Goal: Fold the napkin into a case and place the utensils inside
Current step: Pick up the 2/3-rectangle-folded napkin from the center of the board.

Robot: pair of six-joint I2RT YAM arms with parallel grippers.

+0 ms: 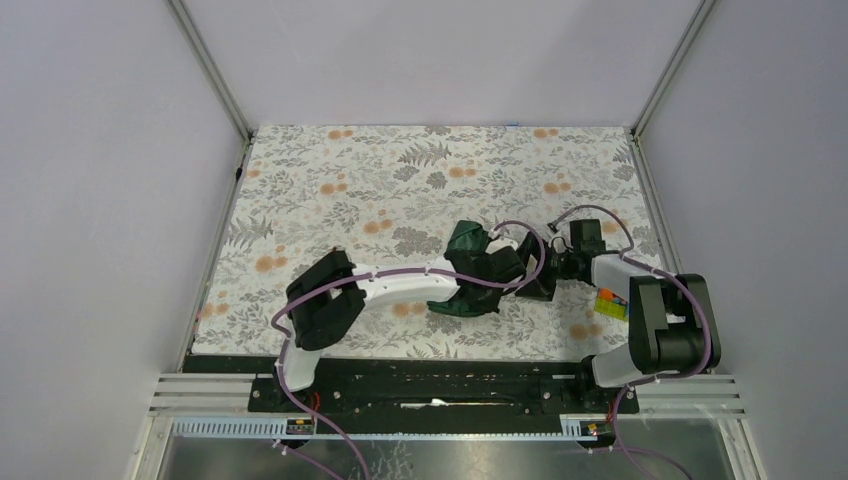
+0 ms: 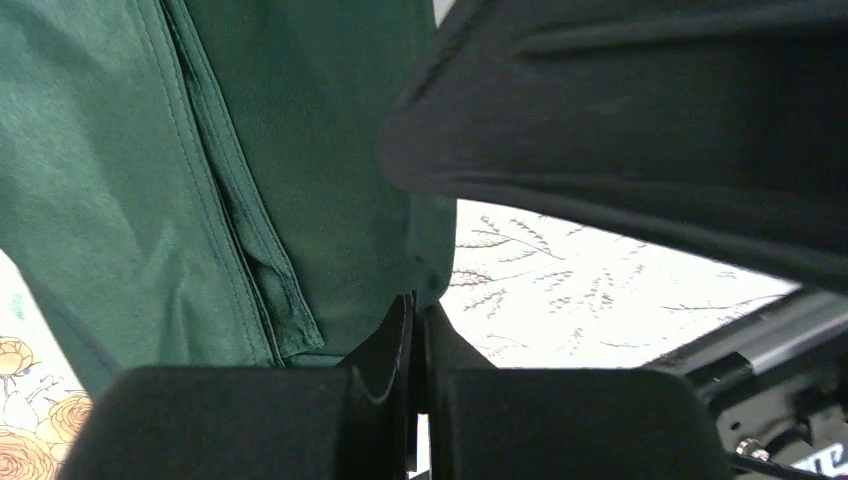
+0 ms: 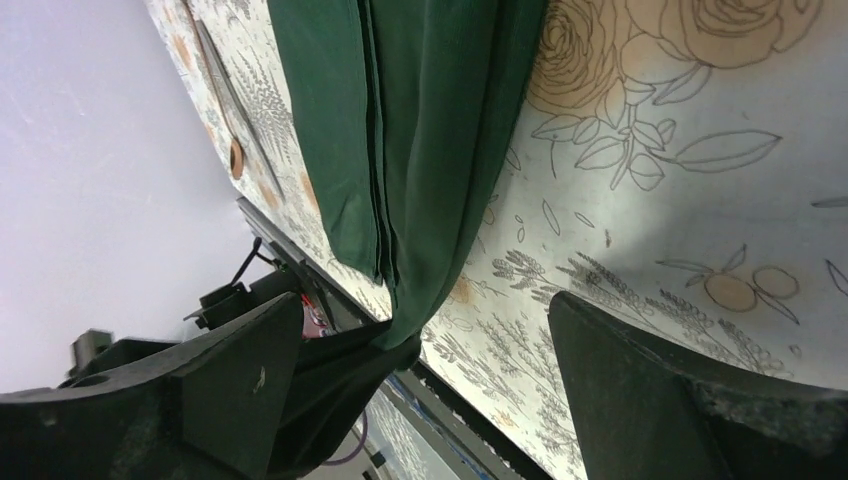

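The dark green napkin (image 1: 470, 270) lies bunched in loose folds on the floral tablecloth near the middle. My left gripper (image 2: 418, 305) is shut on a hemmed corner of the napkin (image 2: 250, 170), which is lifted off the cloth. My right gripper (image 3: 425, 310) stands wide open just beside it, and the napkin's (image 3: 420, 130) pinched corner hangs between its fingers (image 3: 240, 370). A thin dark utensil with a copper-coloured end (image 3: 237, 158) lies on the tablecloth beyond the napkin. In the top view both grippers (image 1: 512, 265) (image 1: 542, 283) meet at the napkin's right side.
Small bright multicoloured blocks (image 1: 610, 303) sit near the right arm's base. The floral tablecloth (image 1: 400, 170) stretches to the back wall. Metal frame posts stand at the back corners, and a black rail (image 1: 450, 385) runs along the near edge.
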